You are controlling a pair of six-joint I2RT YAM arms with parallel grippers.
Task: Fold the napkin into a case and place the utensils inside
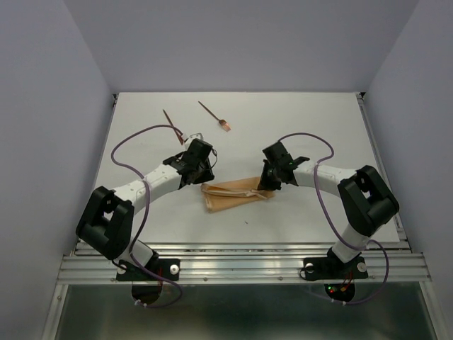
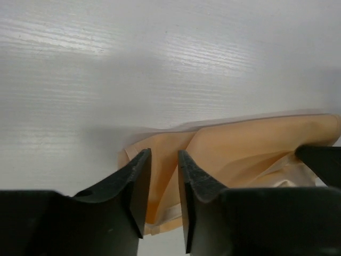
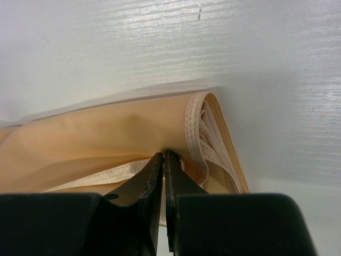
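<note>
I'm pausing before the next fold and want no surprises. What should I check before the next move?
1. Right gripper jaws pinching the napkin end: ok.
2. Left gripper jaws gripping the other end: not ok, apart over it.
3. Napkin forms a finished pouch: cannot tell.
4. Fork clear of both arms: ok.
5. Plain stick clear of the left arm: cannot tell, very close.

A white table (image 1: 318,120) sits boxed in by plain pale grey walls (image 1: 241,42) under even light.

Lab test cell: white table (image 1: 283,127), plain walls (image 1: 42,106), aluminium mounting rail (image 1: 241,265)
</note>
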